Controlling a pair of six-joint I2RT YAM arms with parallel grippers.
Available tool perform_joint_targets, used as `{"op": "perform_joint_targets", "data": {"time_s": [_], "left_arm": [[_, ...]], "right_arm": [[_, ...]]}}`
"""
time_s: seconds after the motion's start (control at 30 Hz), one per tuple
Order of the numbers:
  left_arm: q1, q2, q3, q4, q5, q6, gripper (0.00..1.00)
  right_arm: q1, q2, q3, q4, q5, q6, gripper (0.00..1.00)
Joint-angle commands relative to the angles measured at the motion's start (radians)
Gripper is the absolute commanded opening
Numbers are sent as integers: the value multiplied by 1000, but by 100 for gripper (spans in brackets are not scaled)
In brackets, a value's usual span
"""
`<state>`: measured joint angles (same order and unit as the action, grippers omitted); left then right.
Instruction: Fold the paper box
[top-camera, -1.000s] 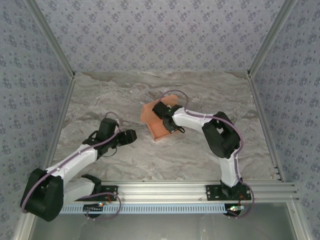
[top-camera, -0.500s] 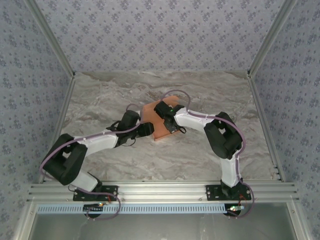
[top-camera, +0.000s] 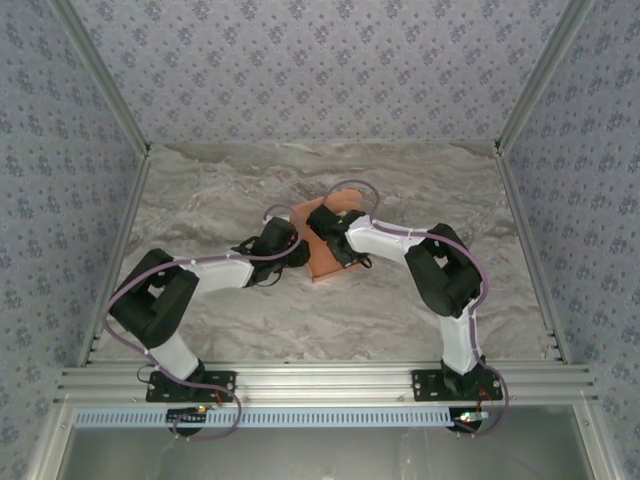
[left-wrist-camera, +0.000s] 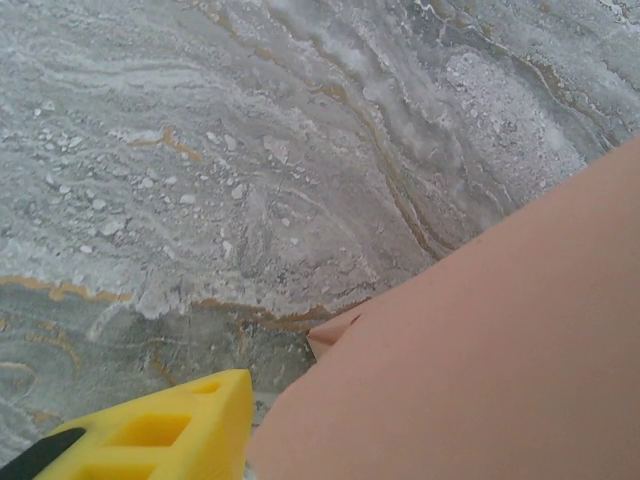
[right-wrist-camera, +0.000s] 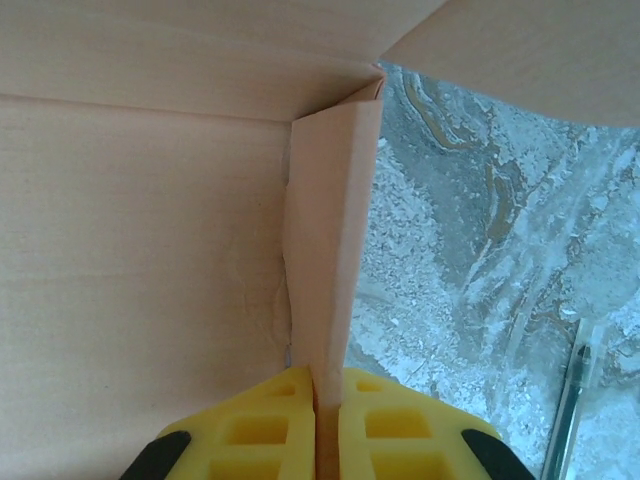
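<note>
The paper box, salmon-orange card with raised walls, lies mid-table. My right gripper reaches into it from the right. In the right wrist view its yellow fingers are shut on an upright side wall of the paper box, next to a folded corner. My left gripper presses up against the box's left side. In the left wrist view one yellow finger shows at the bottom left, beside a large card panel of the box. That panel hides the other finger, so the jaws' gap is unreadable.
The marble tabletop is bounded by patterned walls at the left, right and back. An aluminium rail runs along the near edge. A thin clear pen-like rod lies on the table just right of the box.
My left arm has swung right across the table from the left side until its gripper reached the box's left edge. The right arm and the box have stayed put.
</note>
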<state>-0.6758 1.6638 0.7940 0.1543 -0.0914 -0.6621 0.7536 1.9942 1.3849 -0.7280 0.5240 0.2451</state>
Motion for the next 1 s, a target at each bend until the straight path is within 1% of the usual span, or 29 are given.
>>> {"op": "perform_joint_targets", "data": {"time_s": [0.0, 0.1, 0.23, 0.47, 0.8, 0.97], "left_arm": [[-13, 54, 0, -78, -18, 31, 43], [-17, 69, 5, -77, -18, 35, 43], [-23, 68, 15, -80, -6, 39, 43], [-29, 51, 28, -91, -6, 42, 43], [-30, 33, 41, -111, -9, 50, 44], [-31, 27, 44, -116, -10, 52, 44]], "right_arm": [[3, 52, 10, -103, 98, 20, 10], [4, 73, 6, -103, 106, 25, 10], [-3, 38, -22, -55, 48, 16, 12], [-23, -84, -59, 59, -62, -15, 22], [-59, -142, -69, 105, -143, -2, 40], [-84, -171, -98, 122, -197, 6, 46]]}}
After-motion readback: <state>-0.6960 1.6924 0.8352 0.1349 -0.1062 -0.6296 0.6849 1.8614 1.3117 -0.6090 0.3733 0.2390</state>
